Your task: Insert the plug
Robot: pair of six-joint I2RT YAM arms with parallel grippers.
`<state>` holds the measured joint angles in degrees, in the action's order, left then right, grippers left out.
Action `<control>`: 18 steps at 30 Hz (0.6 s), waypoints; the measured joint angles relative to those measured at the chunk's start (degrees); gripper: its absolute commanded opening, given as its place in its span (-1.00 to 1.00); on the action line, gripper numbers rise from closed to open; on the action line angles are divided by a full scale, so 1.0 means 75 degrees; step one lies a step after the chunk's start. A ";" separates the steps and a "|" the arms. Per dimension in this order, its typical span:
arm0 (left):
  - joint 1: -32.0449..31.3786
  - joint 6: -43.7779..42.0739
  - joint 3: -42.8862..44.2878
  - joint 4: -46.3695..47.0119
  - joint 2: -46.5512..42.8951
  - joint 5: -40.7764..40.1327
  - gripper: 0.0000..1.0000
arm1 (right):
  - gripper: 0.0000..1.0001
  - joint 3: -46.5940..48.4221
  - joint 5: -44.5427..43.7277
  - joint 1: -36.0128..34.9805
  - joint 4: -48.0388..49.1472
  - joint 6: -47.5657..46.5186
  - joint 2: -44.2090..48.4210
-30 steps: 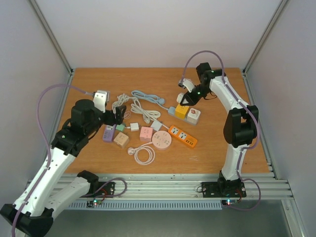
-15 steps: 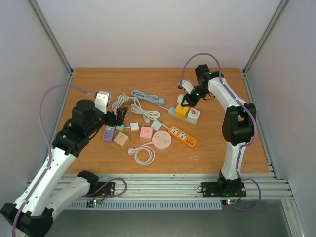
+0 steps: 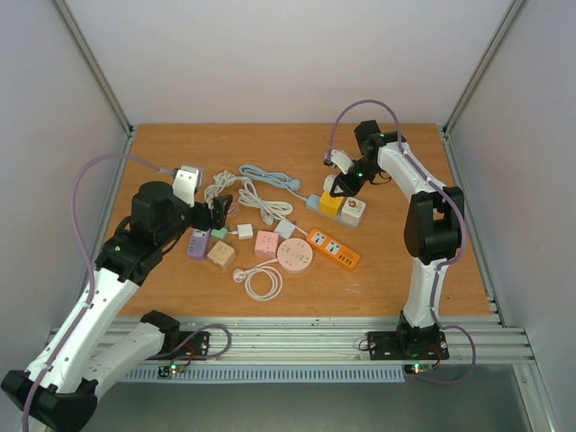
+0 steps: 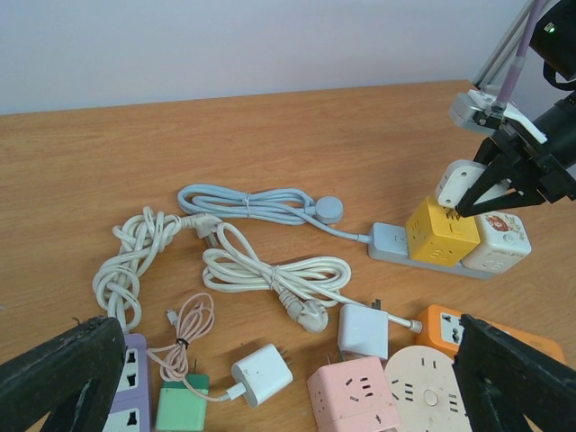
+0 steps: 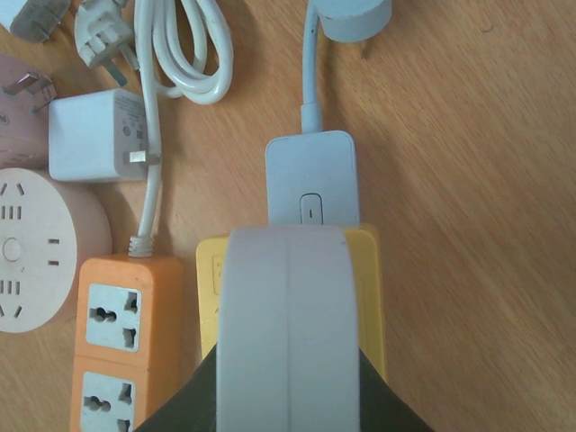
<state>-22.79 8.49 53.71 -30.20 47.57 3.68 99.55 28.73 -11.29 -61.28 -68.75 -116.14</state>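
Overhead view of a wooden table [image 3: 396, 261] with two robot arms. The right end effector [image 4: 490, 184] is closed narrowly on a white plug [image 4: 456, 183], holding it tilted just above the top of a yellow cube [image 4: 441, 236] socket. The wrist view shows the plug directly over the cube. Whether its prongs touch the cube cannot be told.

The cube sits on a grey strip [image 4: 389, 241], touching a white cube [image 4: 497, 241] on its far side from the strip's pale blue cable [image 4: 252, 200]. Just in front of the yellow cube lies an orange strip [image 5: 117, 333], with a round pink socket [image 5: 36, 252] beside it.

Well apart from the yellow cube, across a tangle of white cords [image 4: 270, 270], the left end effector [image 3: 219, 209] hangs wide open and holds nothing. Below it lie a purple strip [image 4: 126, 387], a green adapter [image 4: 180, 405] and a beige cube [image 4: 353, 396].
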 measured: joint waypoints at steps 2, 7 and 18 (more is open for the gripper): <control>0.0000 0.0000 0.0000 0.0000 0.0009 0.0000 0.99 | -0.98 -0.0020 0.0003 0.0000 0.0029 -0.0029 0.0000; 0.0000 -0.0003 -0.0003 0.0003 0.0009 0.0000 0.99 | -0.98 -0.0154 0.0009 0.0000 0.0189 -0.0052 0.0035; 0.0029 -0.0035 -0.0026 0.0003 0.0044 -0.0003 0.99 | -0.98 -0.0283 -0.0466 -0.0169 0.0353 -0.0134 0.0050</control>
<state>-22.57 8.23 53.52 -30.17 47.90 3.66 97.43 25.23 -12.56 -58.63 -69.76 -115.77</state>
